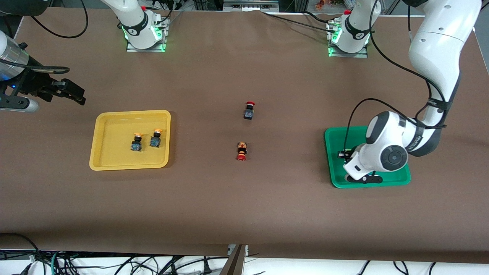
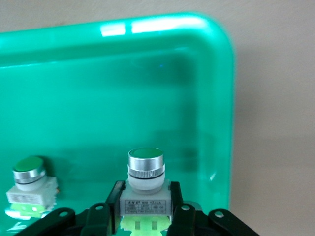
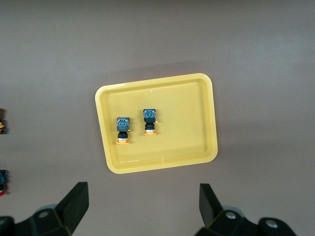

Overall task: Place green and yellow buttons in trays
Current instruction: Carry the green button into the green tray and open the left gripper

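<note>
My left gripper point(image 2: 145, 192) is shut on the whitish body of a green button point(image 2: 145, 166) on its side, low inside the green tray point(image 2: 147, 73). A second green button point(image 2: 28, 179) lies on its side beside it in the same tray. In the front view the left arm's wrist covers both of them over the green tray point(image 1: 336, 149). Two yellow buttons point(image 1: 137, 142) point(image 1: 155, 138) lie in the yellow tray point(image 1: 110, 152). My right gripper point(image 3: 142, 194) hangs open and holds nothing, over bare table beside the yellow tray point(image 3: 197, 147) at the right arm's end point(image 1: 74, 93).
Two red-capped buttons rest mid-table between the trays: one point(image 1: 249, 110) lies on its side farther from the front camera, the other point(image 1: 241, 151) lies on its side nearer to it. Brown table surface surrounds them.
</note>
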